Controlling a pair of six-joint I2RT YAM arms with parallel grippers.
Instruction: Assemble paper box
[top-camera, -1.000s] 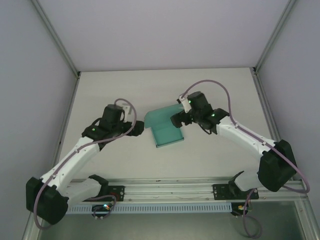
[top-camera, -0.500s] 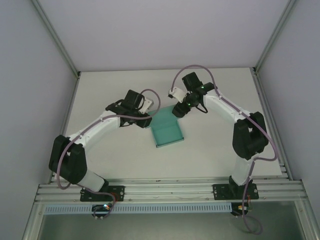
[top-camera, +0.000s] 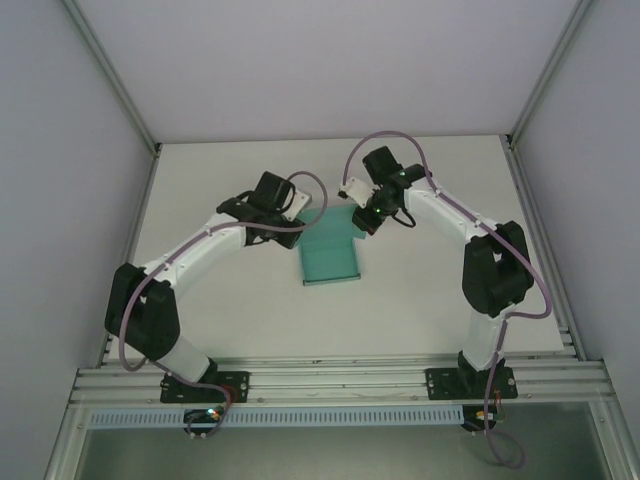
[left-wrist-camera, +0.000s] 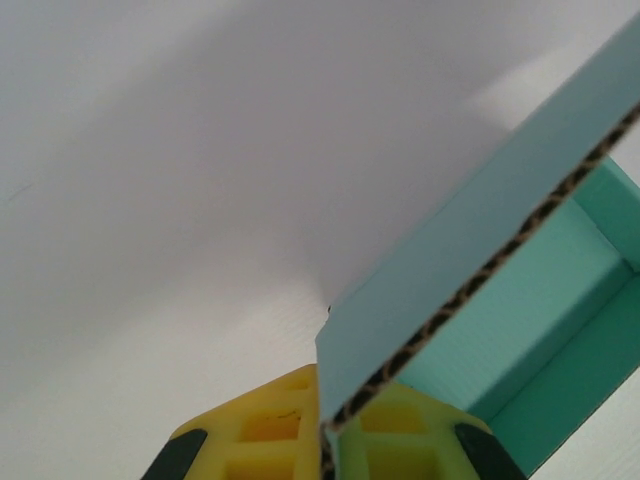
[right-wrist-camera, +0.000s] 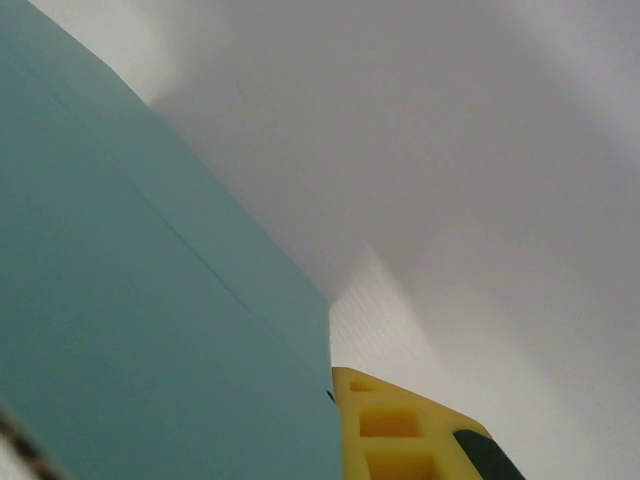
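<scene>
The paper box (top-camera: 330, 258) is teal-green corrugated card, partly folded. Its open tray lies flat on the middle of the white worktop (top-camera: 440, 290), with a far-end flap raised.

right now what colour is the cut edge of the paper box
A dark brown zigzag on the paper box, clearest in the left wrist view.

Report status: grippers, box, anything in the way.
Left gripper shut on paper box flap edge. Right gripper shut on its far right panel. Box half-folded on table. Nothing seen in the way.
</scene>
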